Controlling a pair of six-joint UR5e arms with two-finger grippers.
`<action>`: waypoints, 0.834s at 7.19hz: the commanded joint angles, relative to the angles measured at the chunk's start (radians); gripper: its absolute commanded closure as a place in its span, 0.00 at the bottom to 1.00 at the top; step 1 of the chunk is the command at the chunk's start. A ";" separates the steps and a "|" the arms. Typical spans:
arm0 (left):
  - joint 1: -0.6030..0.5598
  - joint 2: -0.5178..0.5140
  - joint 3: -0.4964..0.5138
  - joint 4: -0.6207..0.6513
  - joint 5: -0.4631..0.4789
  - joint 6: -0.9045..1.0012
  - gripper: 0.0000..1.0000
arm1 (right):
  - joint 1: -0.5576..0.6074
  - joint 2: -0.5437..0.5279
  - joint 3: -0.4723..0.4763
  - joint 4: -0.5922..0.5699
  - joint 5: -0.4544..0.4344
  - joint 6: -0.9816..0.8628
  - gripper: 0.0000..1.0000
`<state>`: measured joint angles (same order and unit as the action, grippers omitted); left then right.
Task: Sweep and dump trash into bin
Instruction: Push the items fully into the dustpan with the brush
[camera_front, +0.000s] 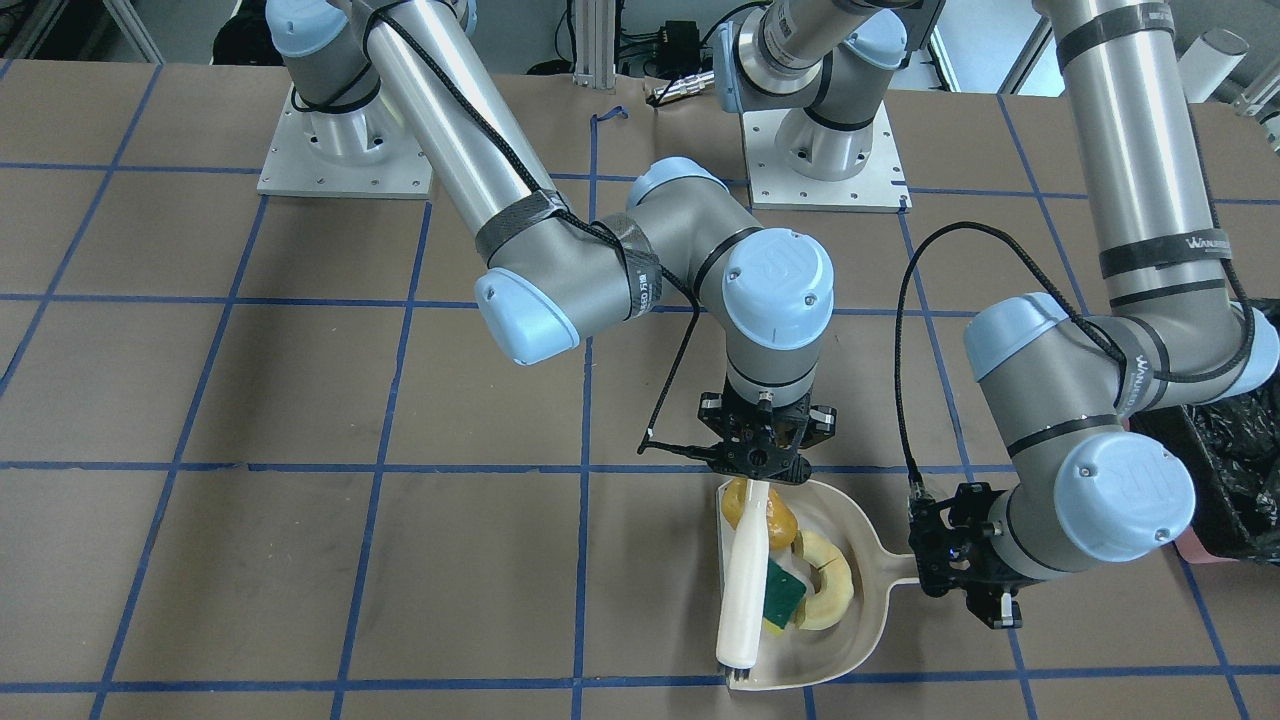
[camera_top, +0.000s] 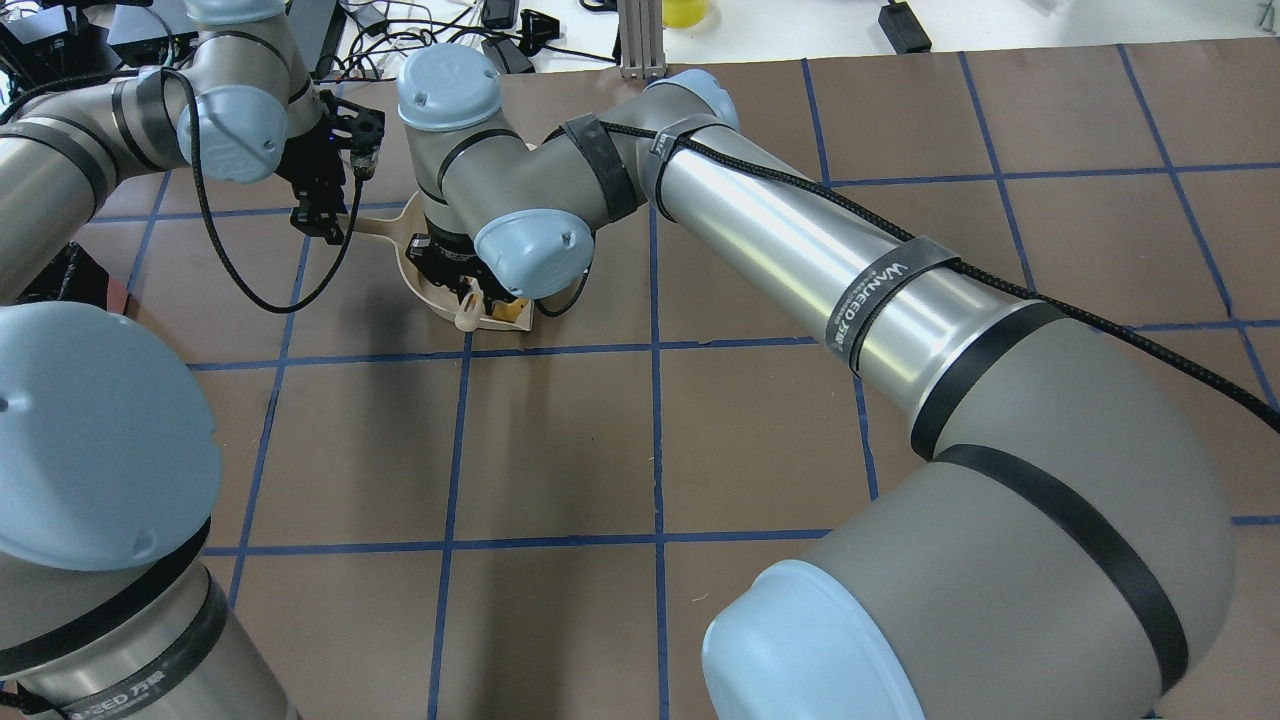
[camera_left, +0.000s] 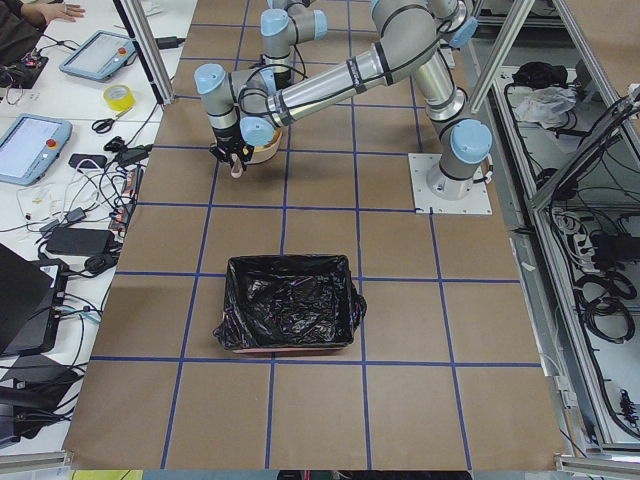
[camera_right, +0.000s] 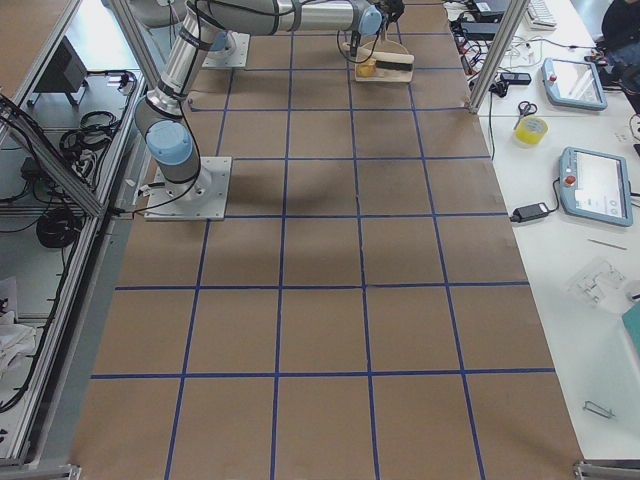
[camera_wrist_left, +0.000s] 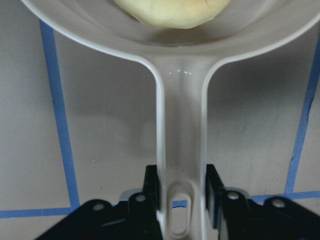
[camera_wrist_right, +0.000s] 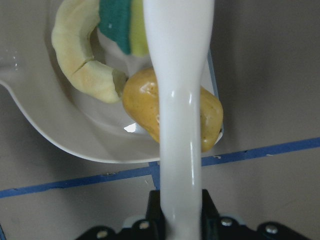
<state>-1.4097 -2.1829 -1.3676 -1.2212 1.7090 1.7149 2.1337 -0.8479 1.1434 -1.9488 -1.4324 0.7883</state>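
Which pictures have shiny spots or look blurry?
Right wrist view: the brush handle looks soft, with a bright glare streak; the potato shines too. Left wrist view: a small glint on the dustpan handle. Overhead view: light streaks on the right arm's metal tube.

The three pieces of trash lie together in the beige dustpan (camera_front: 880, 600). A glossy golden-brown lump (camera_front: 782, 522) sits at a corner of its open lip. A pale cream crescent slice (camera_front: 830, 585) curves beside it. A green-and-yellow sponge wedge (camera_front: 783, 592) seemingly leans against the crescent. The bin (camera_left: 285, 262), lined with crinkly black plastic, stands upright well apart.
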 joint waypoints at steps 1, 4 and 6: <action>0.000 0.002 -0.004 0.000 -0.002 0.000 1.00 | -0.004 -0.031 0.002 0.079 -0.080 -0.049 1.00; 0.017 0.009 -0.007 0.000 -0.052 0.011 1.00 | -0.101 -0.065 0.036 0.259 -0.165 -0.141 1.00; 0.028 0.017 -0.008 -0.001 -0.089 0.012 1.00 | -0.263 -0.182 0.158 0.274 -0.160 -0.241 1.00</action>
<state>-1.3903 -2.1701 -1.3745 -1.2220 1.6491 1.7259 1.9703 -0.9621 1.2265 -1.6898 -1.5905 0.6173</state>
